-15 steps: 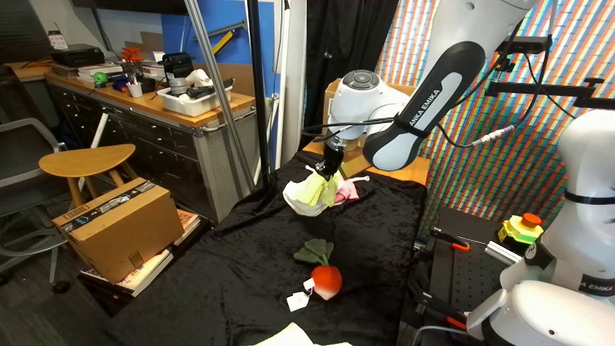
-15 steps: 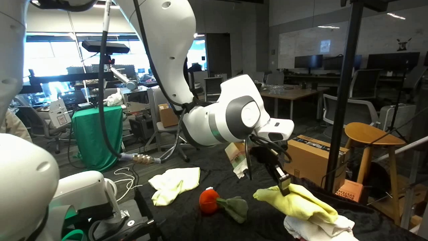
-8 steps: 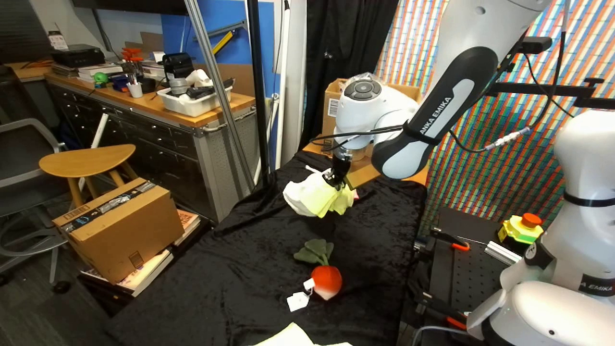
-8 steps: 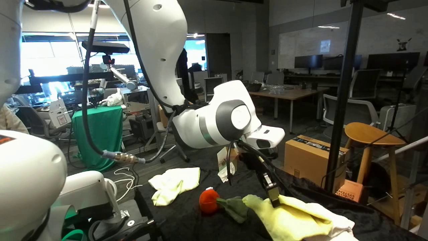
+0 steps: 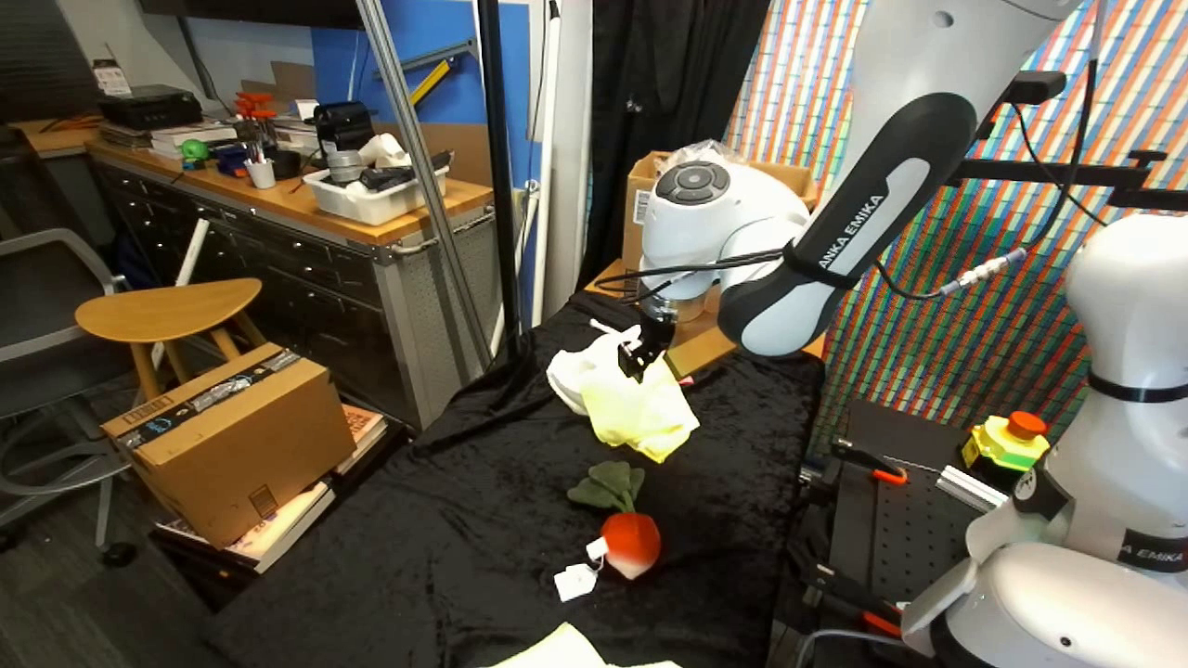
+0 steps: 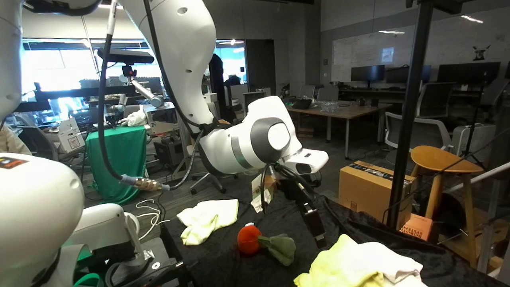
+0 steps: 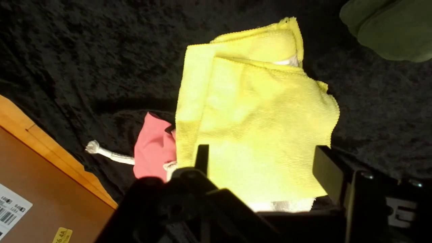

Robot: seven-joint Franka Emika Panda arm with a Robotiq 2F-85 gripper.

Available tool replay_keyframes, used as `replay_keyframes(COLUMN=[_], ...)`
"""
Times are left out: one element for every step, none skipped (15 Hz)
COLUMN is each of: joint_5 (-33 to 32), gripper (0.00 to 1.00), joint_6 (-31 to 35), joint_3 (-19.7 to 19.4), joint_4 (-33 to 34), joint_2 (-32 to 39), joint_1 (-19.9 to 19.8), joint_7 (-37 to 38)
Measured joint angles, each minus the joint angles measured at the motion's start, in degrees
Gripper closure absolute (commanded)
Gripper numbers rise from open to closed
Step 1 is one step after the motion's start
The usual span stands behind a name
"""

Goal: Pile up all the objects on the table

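A yellow cloth (image 7: pixel 256 111) lies spread over a white cloth (image 6: pixel 394 259) at the far part of the black-covered table (image 5: pixel 520 501). Beside it a pink piece (image 7: pixel 153 152) with a white cord pokes out; the rest of it is covered. My gripper (image 7: pixel 262 158) stands open just above the yellow cloth, fingers wide apart and nothing pinched between them; in an exterior view a small gap shows under the fingertips (image 6: pixel 320 239). A red plush radish (image 5: pixel 631 543) with green leaves lies nearer the front. Another pale yellow cloth (image 6: pixel 211 219) rests apart, cut off in an exterior view.
White tags (image 5: pixel 575 582) are attached to the radish. A cardboard box (image 7: pixel 50 189) stands past the table's end, close to the pile. Beside the table, a black post (image 6: pixel 410 115) rises, and a cardboard box (image 5: pixel 232 436) sits on books.
The gripper was shut on the yellow cloth and has opened. It carried the cloth a little toward the radish; the cloth has dropped and spread out, partly over the white one.
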Motion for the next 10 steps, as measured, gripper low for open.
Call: replay_keyframes(joint_5=[0.0,0.0,0.0,0.0,0.0,0.0,0.3,0.7,1.6,2.9], gripper=[0.0,0.0,0.0,0.0,0.0,0.0,0.0,0.0,0.0,0.0], joint_6=[-0.1,-0.1,-0.1,-0.1,-0.2,-0.5,-0.7,-0.9,-1.2,-1.5], joint_3=[0.0,0.2,0.8,2.0,3.4,5.1,6.8,8.6,10.5,12.6], joint_4=[0.0,0.0,0.0,0.0,0.0,0.0,0.0,0.0,0.0,0.0], joint_2=[-0.1,-0.2,-0.6,-1.0,-1.4,-1.9,-2.4,-2.8,-3.3,-3.6], joint_1=[0.6,1.1,1.5,1.7,1.8,1.8,1.7,1.4,0.9,0.1], joint_7=[0.0,-0.3,-1.0,-2.5,-4.2,-6.0,-8.0,-10.3,-13.0,-16.1])
